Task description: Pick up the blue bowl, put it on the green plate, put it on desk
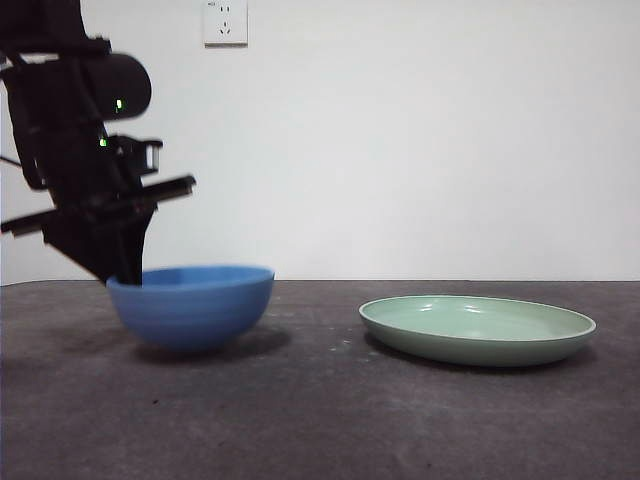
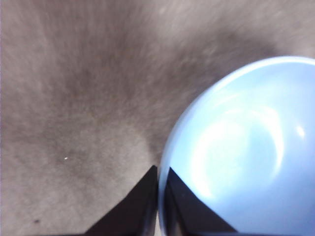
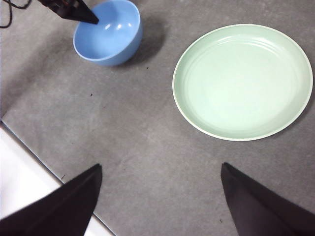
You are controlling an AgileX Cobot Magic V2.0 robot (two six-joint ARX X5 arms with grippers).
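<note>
The blue bowl (image 1: 190,310) is just coming up off the desk (image 1: 320,420) at the left. It also shows in the left wrist view (image 2: 246,147) and the right wrist view (image 3: 108,32). My left gripper (image 1: 125,275) lifts the bowl by its left rim. Its jaws are shut on the rim (image 2: 158,196), one inside and one outside. The green plate (image 1: 478,330) lies empty on the desk to the right, apart from the bowl, and shows in the right wrist view (image 3: 243,81). My right gripper (image 3: 160,196) hangs high above the desk, open and empty.
A white wall with a socket (image 1: 225,22) stands behind the desk. The desk's edge, with a white surface beyond it (image 3: 19,196), shows in the right wrist view. Bare desk lies between bowl and plate.
</note>
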